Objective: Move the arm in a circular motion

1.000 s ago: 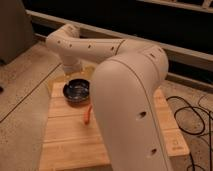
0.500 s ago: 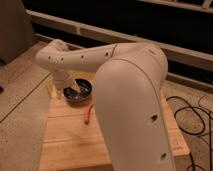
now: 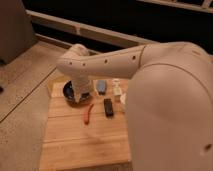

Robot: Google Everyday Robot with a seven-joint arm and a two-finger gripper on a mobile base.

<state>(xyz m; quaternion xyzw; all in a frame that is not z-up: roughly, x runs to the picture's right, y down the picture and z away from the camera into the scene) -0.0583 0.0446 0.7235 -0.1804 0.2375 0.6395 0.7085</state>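
The big cream-white arm (image 3: 150, 80) fills most of what I can see. Its fat near part bulges up on the right, and a long tube reaches from there out to the left, over a wooden table (image 3: 75, 145). At the far left end the tube bends down like an elbow, and the gripper (image 3: 80, 96) hangs below that bend, right over a dark bowl (image 3: 70, 92) at the far left of the table. Whether its fingers are apart or together, I cannot tell, because the end of the arm and the bowl hide them. I can see nothing held in it. Just right of the bowl lies a small bluish thing (image 3: 101, 86), then a little white bottle (image 3: 117, 88). Nearer to me are a thin red thing (image 3: 88, 114), maybe a chili, and a small black block (image 3: 108, 107). The job is only to swing the arm round in a circle, so I think what matters is how the long tube lies: it runs left to right across the table, with the low end over the bowl. The little things all sit just right of that end, the red and black ones nearer to me. If the circle goes that way, I think the end should stay up high enough to pass over them.
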